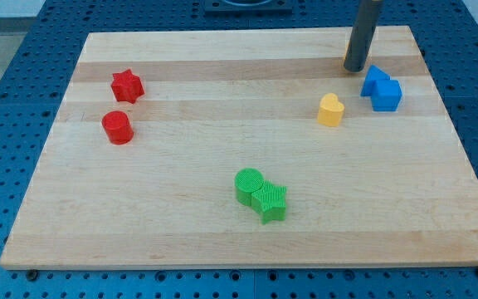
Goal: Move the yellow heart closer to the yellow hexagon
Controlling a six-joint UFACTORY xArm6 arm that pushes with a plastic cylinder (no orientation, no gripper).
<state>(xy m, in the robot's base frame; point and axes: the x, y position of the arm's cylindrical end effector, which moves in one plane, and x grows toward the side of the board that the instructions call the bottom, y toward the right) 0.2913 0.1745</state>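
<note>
The yellow heart (pixel 330 110) lies on the wooden board at the view's right, a little above mid-height. The yellow hexagon is mostly hidden behind my tip. My tip (pixel 354 67) rests on the board near the top right, above and slightly to the right of the yellow heart, apart from it. It stands just to the left of the upper of two blue blocks.
Two blue blocks (pixel 381 88) touch each other to the right of the heart. A red star (pixel 127 85) and a red cylinder (pixel 117 127) sit at the left. A green cylinder (pixel 249 185) and a green star (pixel 270 202) touch at bottom centre. The wooden board (pixel 181 232) ends just beyond the blue blocks.
</note>
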